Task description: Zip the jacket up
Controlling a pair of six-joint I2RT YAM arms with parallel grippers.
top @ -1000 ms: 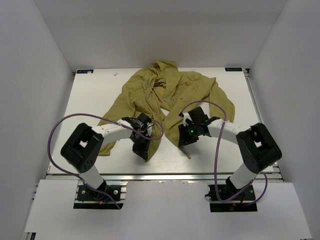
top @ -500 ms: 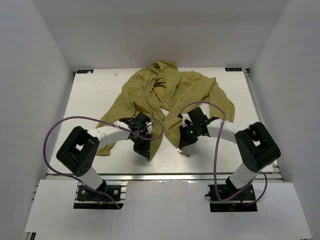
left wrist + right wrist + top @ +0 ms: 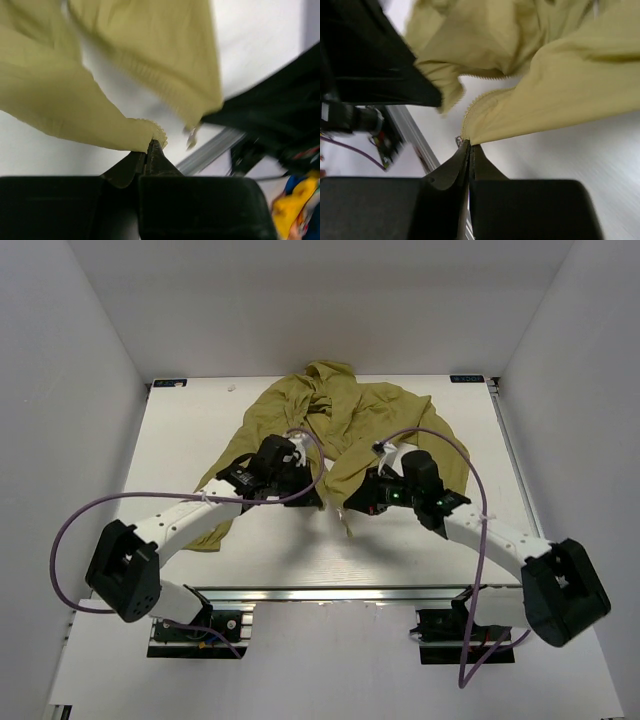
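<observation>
The olive-yellow jacket (image 3: 340, 420) lies crumpled at the middle and back of the table, its two front edges raised toward me. My left gripper (image 3: 312, 500) is shut on the left front edge's lower corner. The left wrist view shows zipper teeth (image 3: 159, 134) poking out right above the left gripper (image 3: 150, 145). My right gripper (image 3: 352, 504) is shut on the other front edge's lower corner. In the right wrist view the right gripper (image 3: 469, 145) pinches the fabric, with a small metal zipper piece (image 3: 458, 141) beside it. The two held corners hang close together above the table.
The white table (image 3: 180, 430) is boxed in by white walls on three sides. An aluminium rail (image 3: 330, 592) runs along the near edge. Purple cables (image 3: 90, 510) loop off both arms. One jacket sleeve (image 3: 215, 530) trails toward the front left.
The right gripper has shut on the jacket's edge. Both arms have stretched forward and up from near the front rail, lifting the two hem corners off the table.
</observation>
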